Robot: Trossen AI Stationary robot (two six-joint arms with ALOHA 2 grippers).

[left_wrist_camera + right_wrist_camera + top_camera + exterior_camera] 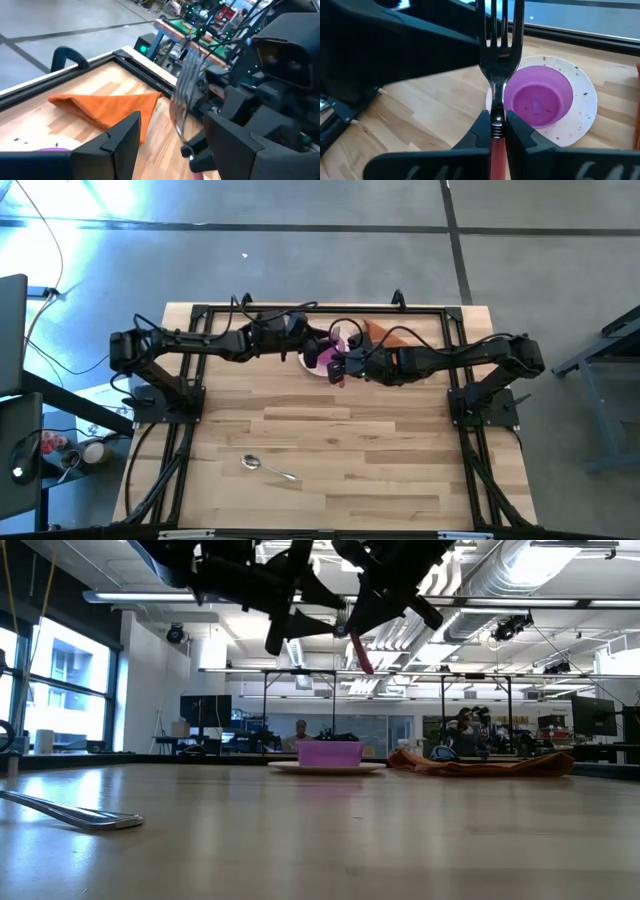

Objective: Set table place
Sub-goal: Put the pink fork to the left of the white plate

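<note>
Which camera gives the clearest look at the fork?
The right wrist view: the fork fills it, tines up, clamped in the right hand. The left wrist view shows it blurred, the low view only its pink handle, the high view a pink speck.

The table (330, 440) was made of light wood planks with a black frame. A white plate (582, 107) sat near the far edge, and a purple bowl (537, 97) sat on it. An orange napkin (107, 107) lay flat beside the plate. The fork (499, 55) was up in the air over the plate, pinched at its pink handle. The spoon (268, 468) lay alone near the front.
</note>
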